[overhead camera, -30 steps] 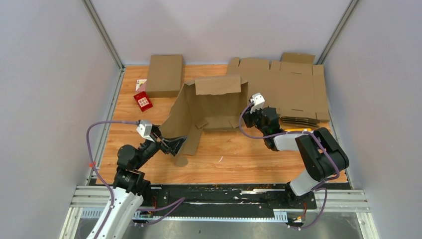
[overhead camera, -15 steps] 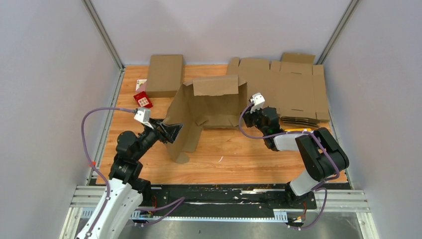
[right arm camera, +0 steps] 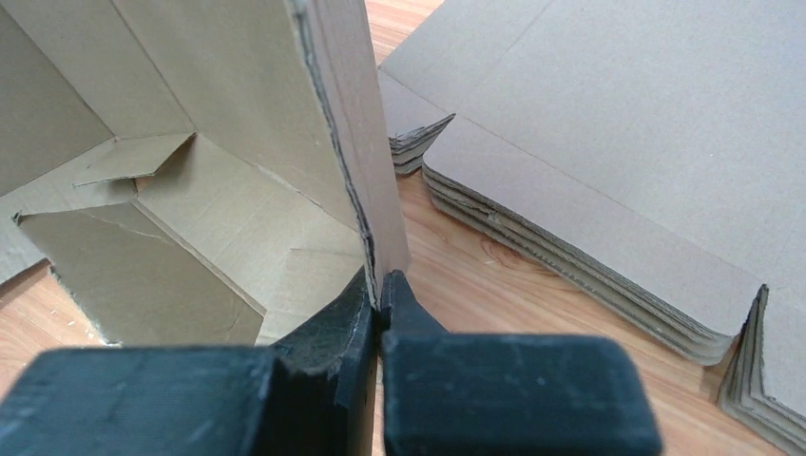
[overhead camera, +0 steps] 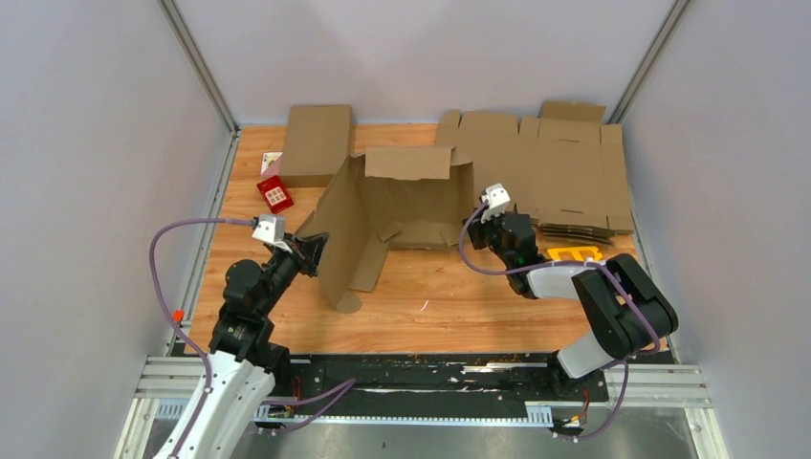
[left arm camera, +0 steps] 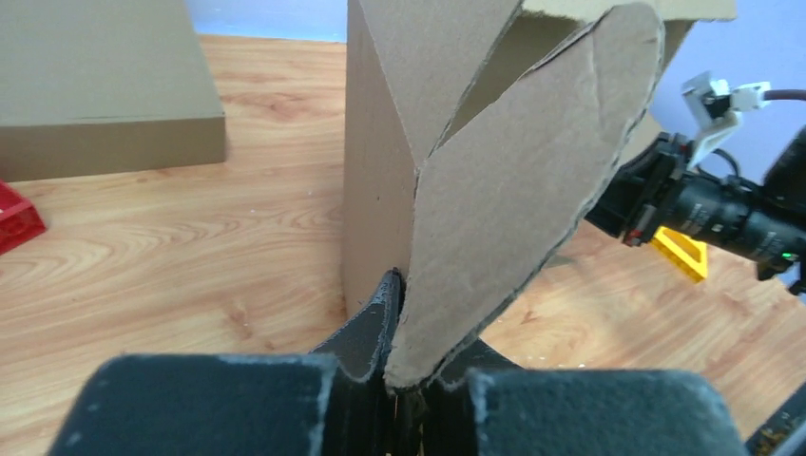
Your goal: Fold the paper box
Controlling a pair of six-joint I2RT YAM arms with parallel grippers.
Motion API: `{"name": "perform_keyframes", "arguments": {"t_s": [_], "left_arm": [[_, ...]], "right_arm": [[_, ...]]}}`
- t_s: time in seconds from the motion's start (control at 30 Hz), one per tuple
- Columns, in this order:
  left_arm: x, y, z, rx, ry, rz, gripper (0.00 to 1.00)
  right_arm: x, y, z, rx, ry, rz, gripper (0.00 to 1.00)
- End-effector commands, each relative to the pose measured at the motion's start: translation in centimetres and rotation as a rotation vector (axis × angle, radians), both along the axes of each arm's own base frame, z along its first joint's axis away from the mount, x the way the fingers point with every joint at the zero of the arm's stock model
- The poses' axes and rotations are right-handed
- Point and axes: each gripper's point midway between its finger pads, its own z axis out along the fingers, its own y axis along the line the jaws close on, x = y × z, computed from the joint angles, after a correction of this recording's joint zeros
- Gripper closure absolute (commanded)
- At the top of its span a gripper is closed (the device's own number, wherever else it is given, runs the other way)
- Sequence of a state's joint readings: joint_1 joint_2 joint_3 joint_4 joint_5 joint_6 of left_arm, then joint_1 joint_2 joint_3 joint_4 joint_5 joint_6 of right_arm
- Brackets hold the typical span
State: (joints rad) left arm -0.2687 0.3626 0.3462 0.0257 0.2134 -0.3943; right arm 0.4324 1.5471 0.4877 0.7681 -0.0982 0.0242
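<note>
Black joints and white shells make up the left arm (overhead camera: 251,289) and right arm (overhead camera: 622,306). Each wrist bears a white camera block (overhead camera: 269,229) and a looping purple cable (overhead camera: 156,263). The left gripper (left arm camera: 407,328) and right gripper (right arm camera: 380,287) have matte black fingers.

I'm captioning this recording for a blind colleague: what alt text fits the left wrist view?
The left gripper is shut behind the bottom edge of a rounded flap of the paper box, whose brown cardboard walls stand upright on the wooden table. A closed cardboard box lies behind at the left, and the right arm reaches in from the right.
</note>
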Motion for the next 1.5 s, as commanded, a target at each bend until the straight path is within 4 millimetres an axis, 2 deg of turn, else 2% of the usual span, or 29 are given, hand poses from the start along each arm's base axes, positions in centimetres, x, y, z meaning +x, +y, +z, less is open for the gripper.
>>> {"name": "perform_keyframes", "arguments": {"t_s": [0.0,0.03,0.07,0.13,0.17,0.2,0.27,0.3,0.47,0.67,0.77,1.0,1.17,1.27,1.37,1.47], "left_arm": [[0.8,0.1,1.0,0.026,-0.011,0.015,0.91],[0.9,0.1,0.9,0.027,-0.009,0.017,0.91],[1.1,0.1,0.9,0.025,-0.011,0.02,0.87],[1.3,0.0,0.9,0.024,-0.017,0.02,0.68],[1.4,0.1,0.8,0.027,-0.018,0.026,0.66],[1.6,0.3,0.8,0.033,-0.02,0.036,0.73],[1.9,0.5,0.9,0.048,-0.022,0.05,0.99],[2.1,0.3,0.9,0.05,-0.025,0.045,1.0],[1.9,-2.1,1.4,0.028,-0.041,-0.088,1.0],[0.2,-4.3,3.2,-0.004,-0.096,-0.201,1.0],[-0.3,-5.2,3.5,-0.028,-0.095,-0.247,1.0],[0.0,-6.3,2.5,-0.053,-0.055,-0.297,1.0],[-0.2,-6.9,2.1,-0.077,-0.022,-0.335,1.0],[-0.2,-7.5,1.5,-0.1,0.019,-0.362,1.0],[-0.5,-8.0,1.2,-0.13,0.048,-0.395,1.0],[-0.6,-8.2,0.9,-0.132,0.067,-0.403,1.0]], "right_arm": [[-0.2,0.9,3.6,0.077,-0.089,-0.018,1.0],[-0.4,1.0,3.5,0.073,-0.088,-0.02,1.0],[-0.5,1.1,3.5,0.068,-0.088,-0.02,1.0],[-0.9,1.3,3.4,0.059,-0.082,-0.024,1.0],[-1.0,1.5,3.3,0.057,-0.077,-0.023,1.0],[-1.1,1.7,3.1,0.057,-0.07,-0.018,1.0],[-0.9,1.3,3.0,0.053,-0.065,-0.053,1.0],[-0.9,1.5,3.0,0.056,-0.061,-0.052,1.0],[-1.3,2.4,3.0,0.048,-0.063,-0.05,1.0],[-2.1,3.8,2.0,0.044,-0.013,-0.028,1.0],[-2.6,4.5,1.3,0.033,0.002,-0.011,1.0],[-3.3,4.7,0.7,0.035,0.032,-0.006,1.0],[-2.7,4.0,-0.4,0.036,0.07,-0.082,1.0],[-2.3,4.6,-1.2,0.043,0.103,-0.081,1.0],[-2.1,4.4,-2.1,0.066,0.141,-0.129,1.0],[-1.9,4.2,-1.9,0.089,0.137,-0.148,1.0]]}}
